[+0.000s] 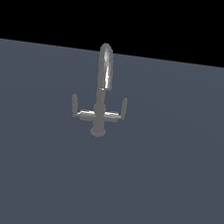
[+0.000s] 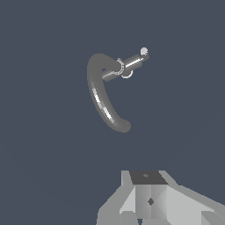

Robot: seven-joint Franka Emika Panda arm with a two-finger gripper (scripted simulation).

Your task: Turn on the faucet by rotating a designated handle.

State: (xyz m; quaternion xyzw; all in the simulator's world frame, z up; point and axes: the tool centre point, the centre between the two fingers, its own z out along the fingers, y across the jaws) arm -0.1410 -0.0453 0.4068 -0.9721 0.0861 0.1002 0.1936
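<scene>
The faucet [image 1: 99, 113] stands upright on the flat grey floor, a small grey metal tap with a tall arched spout [image 1: 106, 68] and a round base. Its crossbar carries two upturned levers. The handle [image 1: 124, 107] is the lever at the exterior view's right end; the matching lever [image 1: 74, 104] ends the other arm. From above, the wrist view shows the curved spout [image 2: 102, 97] and one crossbar arm ending in a lever tip [image 2: 143, 52]; I cannot tell which lever it is. Part of my gripper [image 2: 149, 201] shows there, well apart from the faucet. Its fingertips are hidden.
Plain grey floor [image 1: 173, 192] spreads all around the faucet, ending at a black backdrop behind it. No arm appears in the exterior view.
</scene>
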